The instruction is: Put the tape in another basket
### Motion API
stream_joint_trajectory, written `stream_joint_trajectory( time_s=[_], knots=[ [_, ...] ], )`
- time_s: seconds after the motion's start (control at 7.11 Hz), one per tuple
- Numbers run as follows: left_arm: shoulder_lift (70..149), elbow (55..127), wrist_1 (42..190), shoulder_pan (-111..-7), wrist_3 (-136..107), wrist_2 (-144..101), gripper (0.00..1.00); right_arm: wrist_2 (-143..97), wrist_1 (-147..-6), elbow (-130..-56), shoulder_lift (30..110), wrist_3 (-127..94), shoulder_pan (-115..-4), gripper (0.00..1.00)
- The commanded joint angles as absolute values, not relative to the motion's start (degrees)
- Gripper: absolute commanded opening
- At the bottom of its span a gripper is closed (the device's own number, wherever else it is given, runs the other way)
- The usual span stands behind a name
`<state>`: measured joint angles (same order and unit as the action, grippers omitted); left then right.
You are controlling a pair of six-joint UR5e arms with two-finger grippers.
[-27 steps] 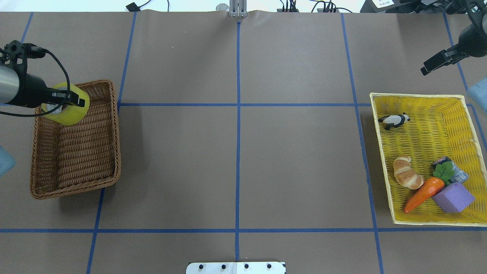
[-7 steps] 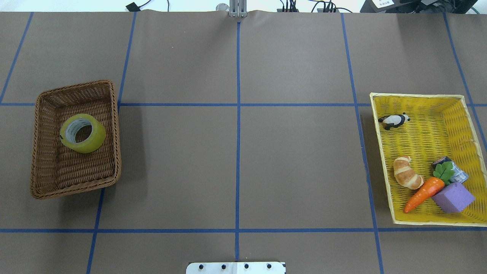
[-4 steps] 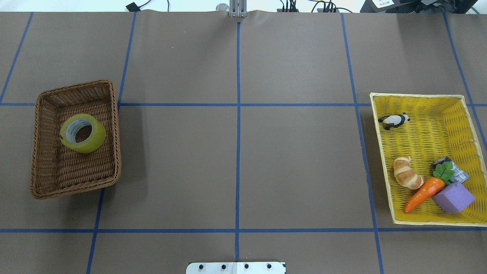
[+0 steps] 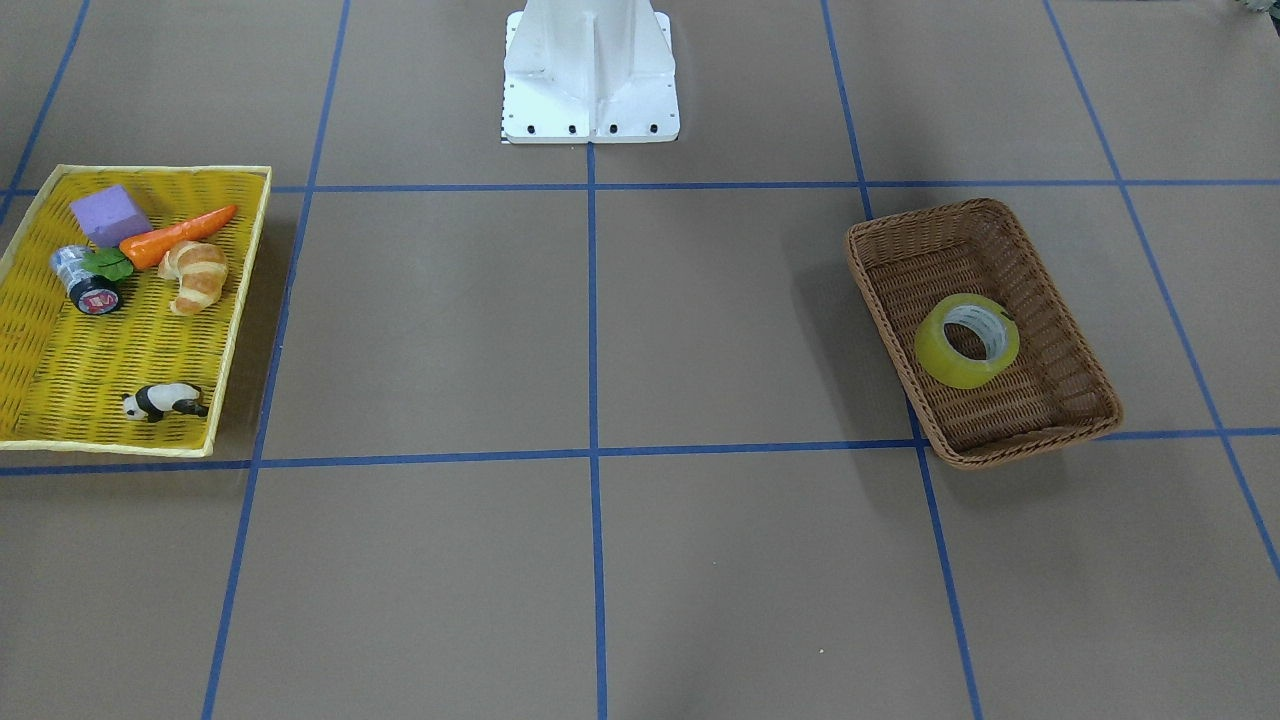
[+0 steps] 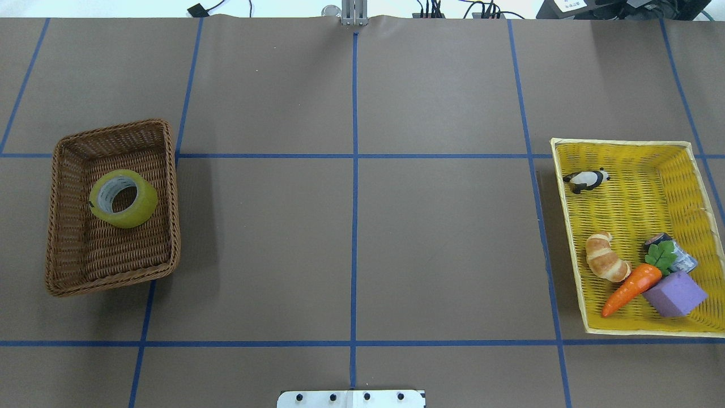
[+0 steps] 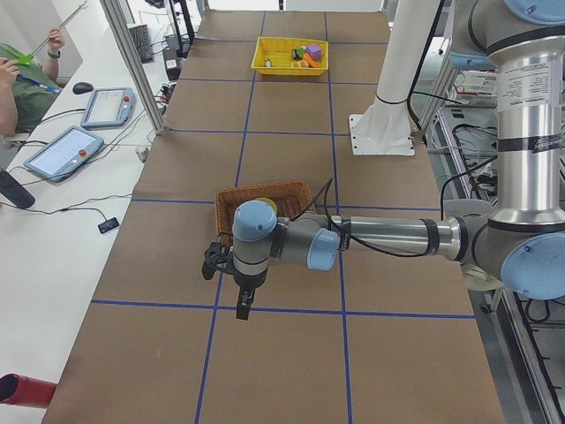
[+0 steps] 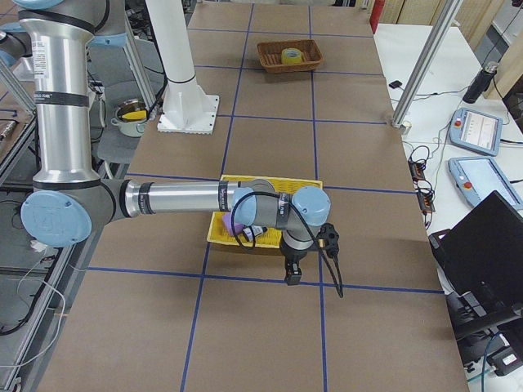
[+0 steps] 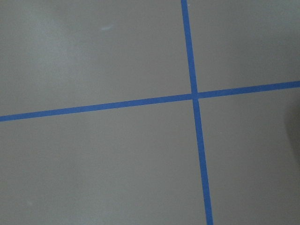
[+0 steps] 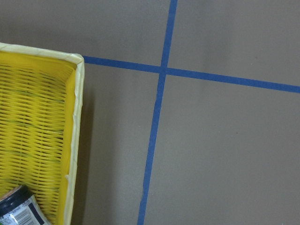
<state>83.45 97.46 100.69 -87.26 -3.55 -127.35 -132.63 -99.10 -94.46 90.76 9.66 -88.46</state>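
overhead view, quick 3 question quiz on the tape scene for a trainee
1. True or false: the tape lies inside the brown basket.
2. Which toy in the yellow tray lies apart from the others? A. panda B. carrot C. croissant
3. How many items lie in the yellow tray?

Key: 1 true; 2 A; 3 five.
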Motion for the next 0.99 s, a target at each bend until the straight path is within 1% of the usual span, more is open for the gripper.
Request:
stream_joint_trajectory(
  time_s=[0.0,0.84],
  knots=[
    [83.7,97.4,100.5,-87.1,-4.0,-127.4,0.99,-132.7,-99.1,-94.5,90.8,9.7,-88.5,1.00],
    [83.7,96.7,100.6,-87.0,-3.5,-127.4,0.99,-135.1,-99.0,-95.2,90.8,9.7,-89.8,1.00]
  ],
)
